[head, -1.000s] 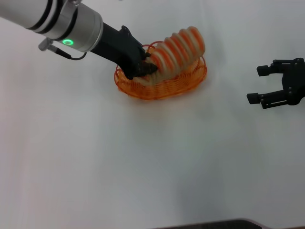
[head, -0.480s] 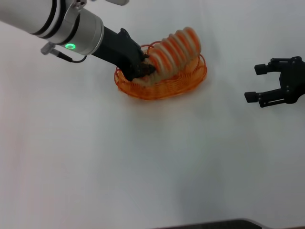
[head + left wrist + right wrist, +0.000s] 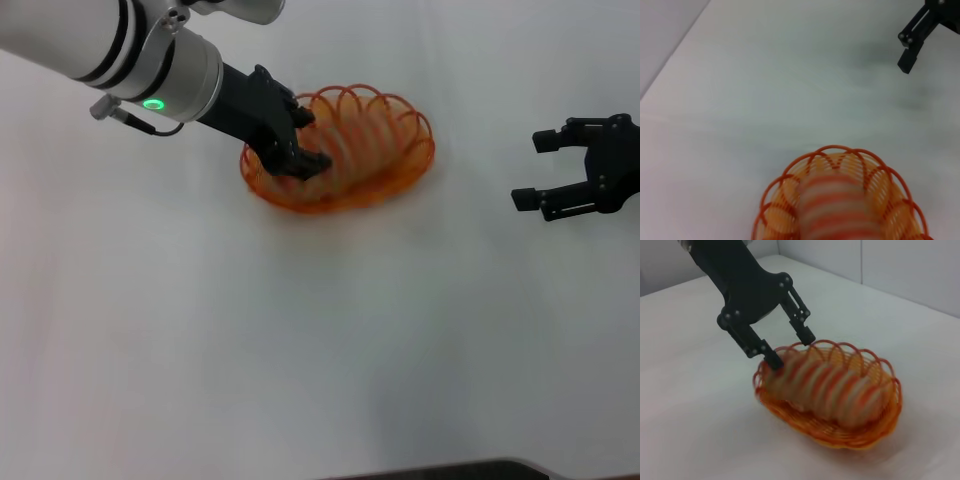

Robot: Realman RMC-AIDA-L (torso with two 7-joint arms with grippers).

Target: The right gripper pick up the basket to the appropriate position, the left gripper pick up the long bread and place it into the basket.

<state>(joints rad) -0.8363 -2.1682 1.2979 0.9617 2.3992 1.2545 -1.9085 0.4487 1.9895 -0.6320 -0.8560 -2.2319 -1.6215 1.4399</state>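
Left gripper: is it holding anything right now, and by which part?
Nothing. The left gripper is open, fingers either side of the long bread's near end; the bread lies in the basket.

Head cam looks fwd and down from above, fairly far, taking in the basket [image 3: 340, 150] and both arms. Left wrist cam sits close over the basket [image 3: 840, 200], facing across the table; right wrist cam views it [image 3: 830, 400] obliquely from the side, mid-range. All 3 share the basket.
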